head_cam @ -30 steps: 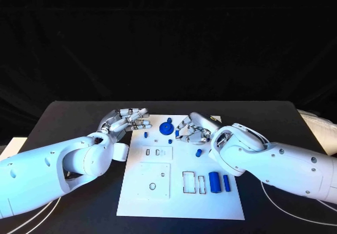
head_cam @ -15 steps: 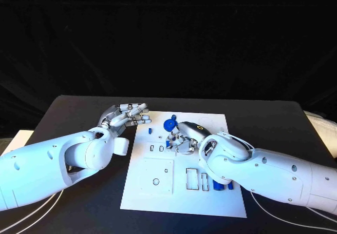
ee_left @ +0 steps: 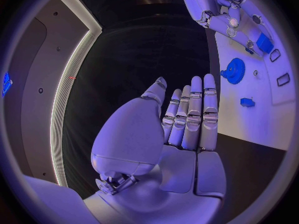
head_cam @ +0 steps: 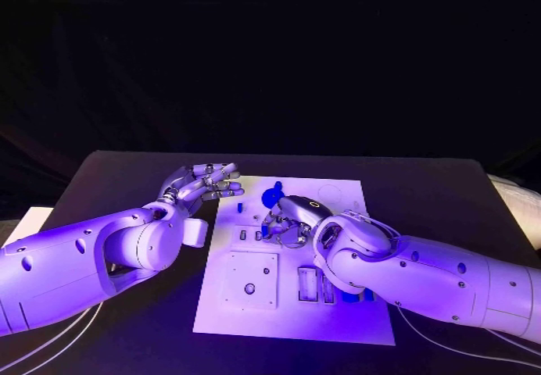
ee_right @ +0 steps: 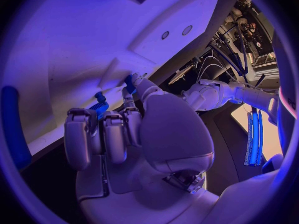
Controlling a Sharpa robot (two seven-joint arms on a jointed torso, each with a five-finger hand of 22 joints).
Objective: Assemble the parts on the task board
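Observation:
The white task board [head_cam: 338, 195] lies mid-table. My right hand [head_cam: 290, 222] is bent down over its middle, fingertips held above the board and pinching a small blue part [ee_right: 99, 104]. A blue gear [head_cam: 270, 199] sits just beyond that hand. A small blue piece [head_cam: 238, 207] lies near the board's left edge. My left hand [head_cam: 203, 186] hovers off the board's far left corner, holding nothing, its fingers [ee_left: 193, 114] straight. The left wrist view shows the gear [ee_left: 235, 70], the small piece [ee_left: 247, 102] and the right hand [ee_left: 218, 10].
Blue blocks [head_cam: 352, 296] lie at the board's near right, partly covered by my right forearm. A long blue cylinder [ee_right: 14, 129] lies on the board beside the right hand. Empty rectangular slots [head_cam: 306, 283] sit near the board's front. Black table surrounds the board.
My right hand has moved left and toward me across the board, from beside the gear to the slots below it. Its forearm now covers the loose blue peg. The left hand stays put.

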